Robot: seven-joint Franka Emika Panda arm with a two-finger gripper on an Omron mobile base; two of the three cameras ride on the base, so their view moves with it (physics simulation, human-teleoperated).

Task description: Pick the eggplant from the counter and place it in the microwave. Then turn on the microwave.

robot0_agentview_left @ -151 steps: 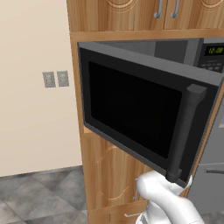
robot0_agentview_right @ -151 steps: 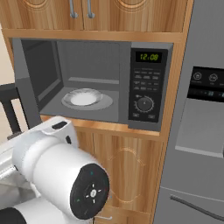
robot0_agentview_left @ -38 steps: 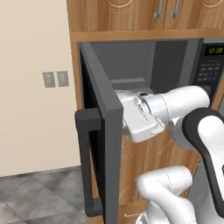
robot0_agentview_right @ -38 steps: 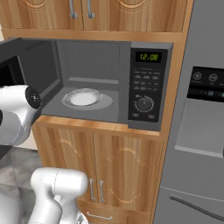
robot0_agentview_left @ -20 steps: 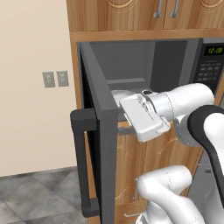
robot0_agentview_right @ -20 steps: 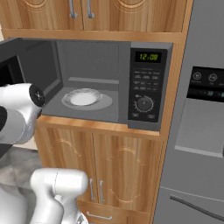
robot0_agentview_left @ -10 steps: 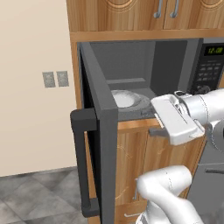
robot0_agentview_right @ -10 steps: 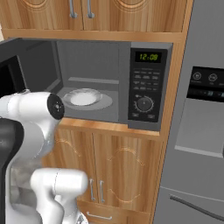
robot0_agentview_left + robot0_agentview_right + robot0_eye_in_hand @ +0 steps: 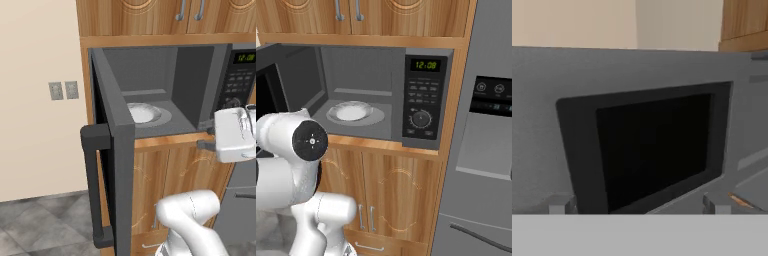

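Microwave (image 9: 381, 95) sitting in wood cabinetry, door (image 9: 112, 150) swinging wide open to the left, seen edge-on in left base view w/ vertical bar handle (image 9: 92, 190) facing the cam. Showing grey cavity inside w/ white round plate (image 9: 351, 111) lying on the floor of it; cavity otherwise bare. Button panel (image 9: 423, 97) w/ green display and dial reading clearly in right base view; partly cut off by frame edge and by the arm in left base view.

Gripper (image 9: 206, 139) hanging just in front of microwave's lower right corner in left base view, white hand body blocking most of it; dark fingers (image 9: 205, 145) poking left toward the cavity mouth, hard to make out against dark grey. In hand view, fingertips (image 9: 560, 204) standing far apart at bottom edge, so jaws spread fully wide, gripping nothing. Looking past them at inner face of open door w/ black glass window (image 9: 654, 145), blurry; wood strip at upper right.

Right base view: big white arm joint (image 9: 293, 145) crowding lower left, hiding door's lower part and cabinet front behind it. Grey fridge (image 9: 481, 150) at right, cut off by frame.

Wall outlets (image 9: 63, 90) showing on beige wall, grey tile floor (image 9: 45, 225) below. Eggplant and surface: can't tell where, not locatable from these cams.
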